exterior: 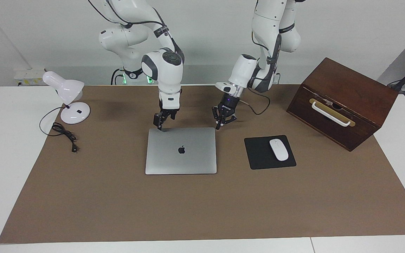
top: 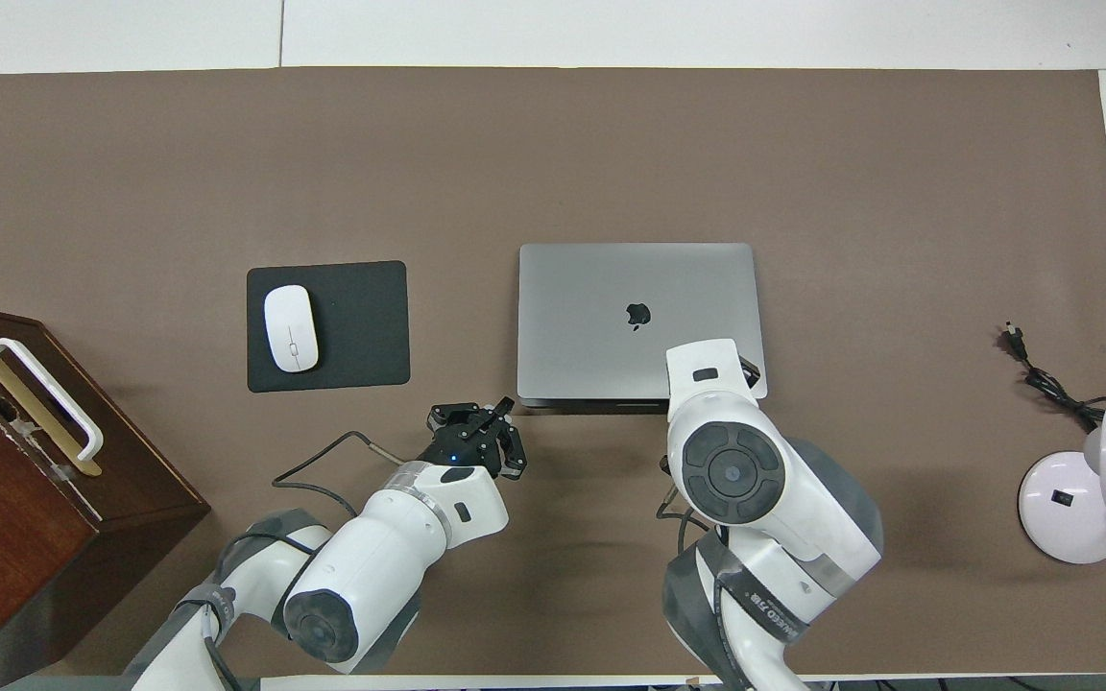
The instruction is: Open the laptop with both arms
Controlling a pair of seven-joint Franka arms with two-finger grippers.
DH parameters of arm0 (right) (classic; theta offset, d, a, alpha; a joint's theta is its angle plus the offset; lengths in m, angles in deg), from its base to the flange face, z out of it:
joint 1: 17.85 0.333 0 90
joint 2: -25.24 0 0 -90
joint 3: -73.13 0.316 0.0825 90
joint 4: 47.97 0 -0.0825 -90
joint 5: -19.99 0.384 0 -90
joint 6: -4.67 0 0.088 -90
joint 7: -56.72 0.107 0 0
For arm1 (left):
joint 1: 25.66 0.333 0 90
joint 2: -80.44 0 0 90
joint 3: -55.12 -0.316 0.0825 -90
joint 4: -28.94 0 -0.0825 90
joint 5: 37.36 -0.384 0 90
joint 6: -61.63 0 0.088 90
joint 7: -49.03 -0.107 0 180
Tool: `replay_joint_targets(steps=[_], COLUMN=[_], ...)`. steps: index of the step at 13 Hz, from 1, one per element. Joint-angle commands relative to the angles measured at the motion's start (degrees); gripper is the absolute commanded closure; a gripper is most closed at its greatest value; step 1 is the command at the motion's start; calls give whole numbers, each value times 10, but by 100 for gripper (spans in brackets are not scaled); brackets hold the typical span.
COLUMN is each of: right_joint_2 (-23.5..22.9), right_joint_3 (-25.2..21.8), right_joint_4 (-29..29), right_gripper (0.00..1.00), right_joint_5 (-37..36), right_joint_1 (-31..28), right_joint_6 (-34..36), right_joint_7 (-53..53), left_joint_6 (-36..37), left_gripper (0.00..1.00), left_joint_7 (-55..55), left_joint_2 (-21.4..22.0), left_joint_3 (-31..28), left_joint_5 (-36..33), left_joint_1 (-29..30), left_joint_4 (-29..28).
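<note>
The laptop (exterior: 181, 160) (top: 591, 288) lies closed and flat on the brown mat, logo up. My right gripper (exterior: 159, 127) hangs low at the corner of the laptop nearest the robots, toward the right arm's end. In the overhead view its own wrist (top: 707, 369) covers it. My left gripper (exterior: 218, 126) (top: 499, 412) is shut and holds nothing, its tips pointing down just off the other corner nearest the robots. Whether either gripper touches the laptop does not show.
A black mouse pad (exterior: 257, 156) with a white mouse (exterior: 278, 149) lies beside the laptop toward the left arm's end. A brown wooden box (exterior: 343, 91) with a white handle stands past it. A white desk lamp (exterior: 69, 95) and its cord (exterior: 65, 135) sit at the right arm's end.
</note>
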Motion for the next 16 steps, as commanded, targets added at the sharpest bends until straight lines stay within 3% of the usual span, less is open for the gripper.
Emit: replay_joint_targets(steps=[1, 9, 16], right_joint_2=[7, 7, 7], right_joint_3=[-1, -1, -1], right_joint_4=[-12, -12, -12], right_gripper=[0, 0, 0], right_joint_5=[-13, -13, -13], right_joint_1=[0, 0, 0], right_joint_6=[-12, -13, -13], right_joint_7=[-4, -4, -4], left_joint_6=[-13, -14, -15], left_gripper=[100, 100, 100], left_joint_7=[3, 3, 4], left_joint_2=[-35, -77, -84], left_joint_3=[-7, -8, -9], left_joint_5=[6, 6, 6], left_joint_1=[-11, -11, -10], left_joint_4=[30, 70, 77])
